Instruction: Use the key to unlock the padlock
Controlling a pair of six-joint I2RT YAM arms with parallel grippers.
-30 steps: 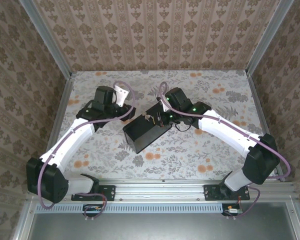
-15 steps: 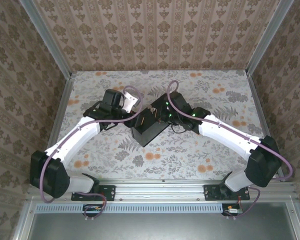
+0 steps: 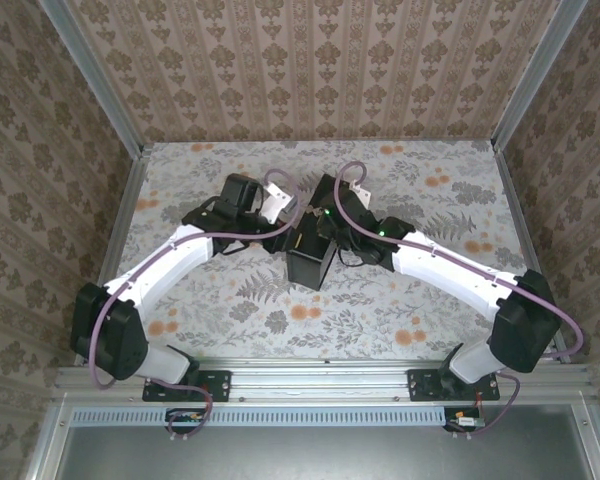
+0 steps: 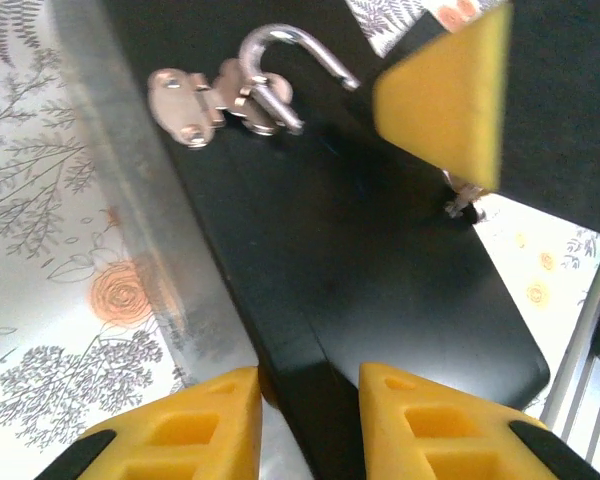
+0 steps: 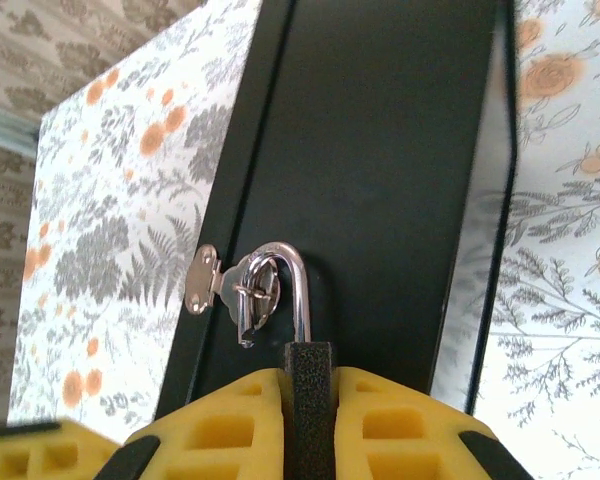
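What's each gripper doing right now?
Left gripper: fingers apart at the edge of the black box; a grip cannot be told.
Right gripper: closed on the padlock.

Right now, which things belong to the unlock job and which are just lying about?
Job: padlock, held by the right gripper; hasp; black box; left gripper at the box.
Lying about: floral cloth; wallpapered walls.

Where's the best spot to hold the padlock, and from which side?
Grip the padlock by its flat-sided body, from the end opposite the shackle, which is thin, round and threaded through the hasp. The right gripper is shut on it there.
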